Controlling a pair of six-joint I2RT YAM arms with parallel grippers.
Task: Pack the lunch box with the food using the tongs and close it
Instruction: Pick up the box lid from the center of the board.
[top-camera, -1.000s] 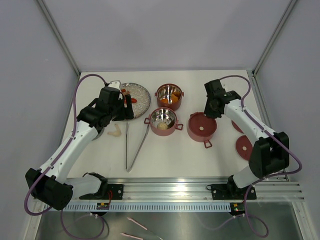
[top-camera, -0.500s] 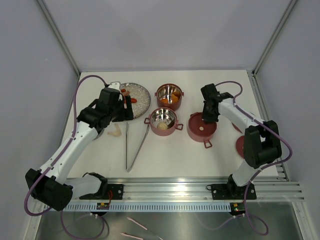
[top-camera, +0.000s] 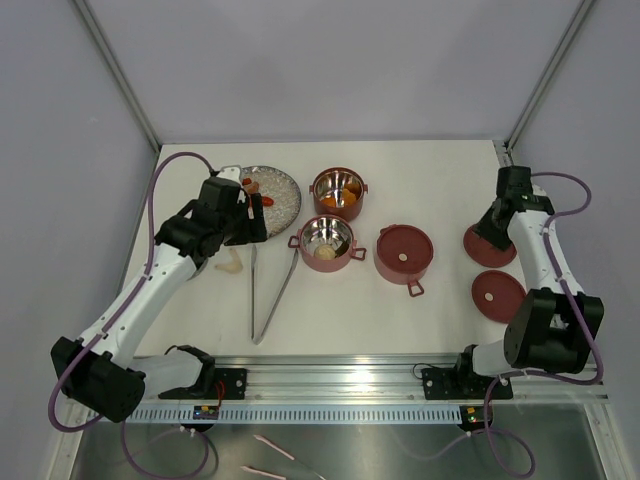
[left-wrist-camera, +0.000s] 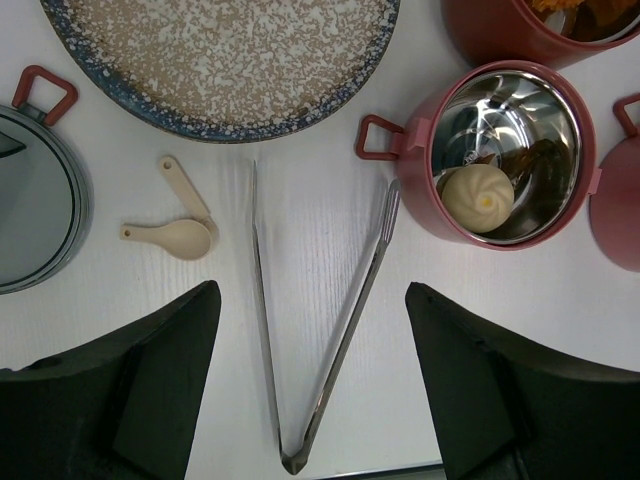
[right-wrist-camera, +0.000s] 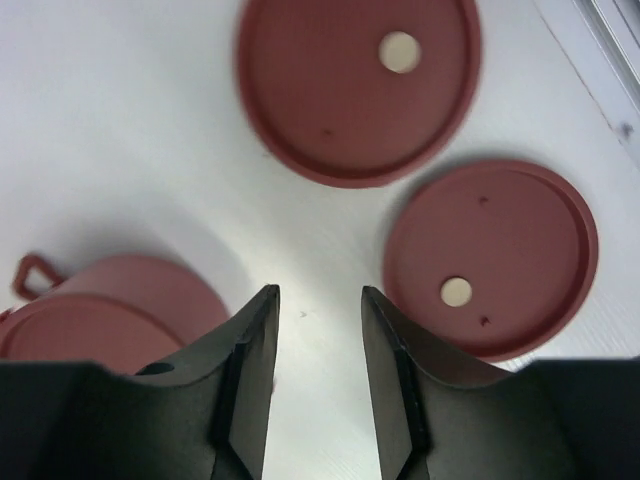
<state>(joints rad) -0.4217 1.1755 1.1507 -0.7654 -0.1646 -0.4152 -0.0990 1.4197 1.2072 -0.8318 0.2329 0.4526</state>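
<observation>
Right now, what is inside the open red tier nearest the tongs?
One pale swirled bun lies in the tier. A brownish patch on the steel beside it may be food or reflection. The floor under the bun is covered.

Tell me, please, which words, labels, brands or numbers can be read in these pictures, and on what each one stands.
No text can be read in any view.
The small stickers at the bottom of the top view are too small to read.
The red lids bear one pale dot each and no lettering.
The tongs, the plate and the tier show no marks.
</observation>
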